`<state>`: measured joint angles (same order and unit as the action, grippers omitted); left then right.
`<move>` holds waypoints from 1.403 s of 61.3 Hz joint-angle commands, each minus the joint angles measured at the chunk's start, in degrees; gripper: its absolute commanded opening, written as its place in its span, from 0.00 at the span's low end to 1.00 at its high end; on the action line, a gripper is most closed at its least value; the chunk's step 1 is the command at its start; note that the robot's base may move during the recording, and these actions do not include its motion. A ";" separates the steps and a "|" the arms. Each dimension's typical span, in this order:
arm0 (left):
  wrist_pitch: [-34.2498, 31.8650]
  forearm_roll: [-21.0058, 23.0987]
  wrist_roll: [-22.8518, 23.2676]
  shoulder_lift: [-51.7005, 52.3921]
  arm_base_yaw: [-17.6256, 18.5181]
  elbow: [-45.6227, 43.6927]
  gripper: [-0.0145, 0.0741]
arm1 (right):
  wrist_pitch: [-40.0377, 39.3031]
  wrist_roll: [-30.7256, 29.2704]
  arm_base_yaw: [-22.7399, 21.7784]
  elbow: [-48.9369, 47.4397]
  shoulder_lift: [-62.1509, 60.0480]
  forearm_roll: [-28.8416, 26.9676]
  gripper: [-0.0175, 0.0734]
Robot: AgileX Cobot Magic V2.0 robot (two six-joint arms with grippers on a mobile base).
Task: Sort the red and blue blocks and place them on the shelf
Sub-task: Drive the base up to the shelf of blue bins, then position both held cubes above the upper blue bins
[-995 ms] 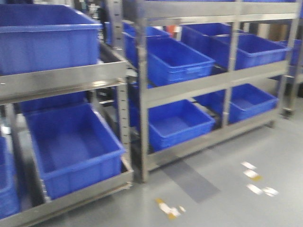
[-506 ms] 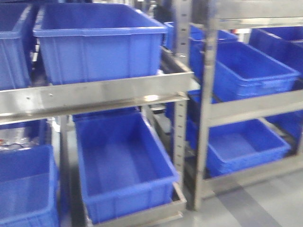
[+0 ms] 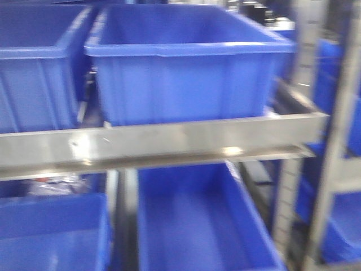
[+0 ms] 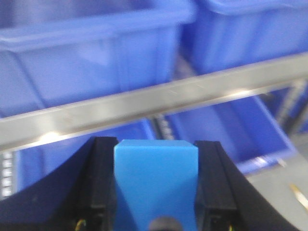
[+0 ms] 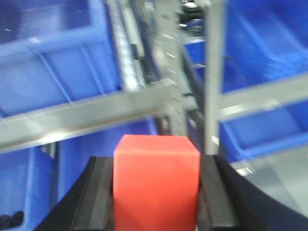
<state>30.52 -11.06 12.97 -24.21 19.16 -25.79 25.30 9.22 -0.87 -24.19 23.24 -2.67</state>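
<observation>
We see the left gripper [image 4: 156, 144] closed on the blue block [image 4: 156, 183]. Its two black fingers [image 4: 102, 183] press the block's left and right faces, and the block's top edge stands just above the fingertips. The right gripper [image 5: 156, 161] is clamped in the same way on the red block [image 5: 156, 187], which fills the space between its jaws. Both blocks are held in the air in front of the shelf [image 3: 141, 144], touching no part of it.

In the front-facing view the front rail [image 3: 237, 132] crosses the picture almost level and ends at a corner on the right. A steel upright [image 3: 333, 169] stands just past that end. A large blue bin [image 3: 186, 73] stands behind the rail, which hides its base. A second bin [image 3: 34, 68] stands just beside it on the left, with a narrow dark gap between them. Under the rail we see the open top of a lower bin [image 3: 197, 226], with free room between its rim and the rail's lower edge. Another low bin [image 3: 51, 231] lies to its left.

In the left wrist view the rail [image 4: 159, 98] slants up to the right, above the blue block. In the right wrist view a rail [image 5: 86, 118] runs toward a vertical post [image 5: 213, 82], above the red block.

The steel is brushed and shines in spots. Grey floor [image 5: 279, 178] shows at the lower right. All views are blurred.
</observation>
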 commanded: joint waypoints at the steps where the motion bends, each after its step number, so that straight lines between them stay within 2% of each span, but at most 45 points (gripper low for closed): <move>1: -4.08 -0.43 0.43 -0.27 0.03 -1.71 0.31 | -5.34 -0.12 -0.32 -1.65 0.18 0.22 0.26; 86: -4.08 -0.43 0.43 -0.27 0.03 -1.71 0.31 | -5.35 -0.12 -0.32 -1.65 0.24 0.22 0.26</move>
<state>30.52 -11.06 12.97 -24.21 19.16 -25.79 25.30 9.22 -0.87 -24.19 23.24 -2.67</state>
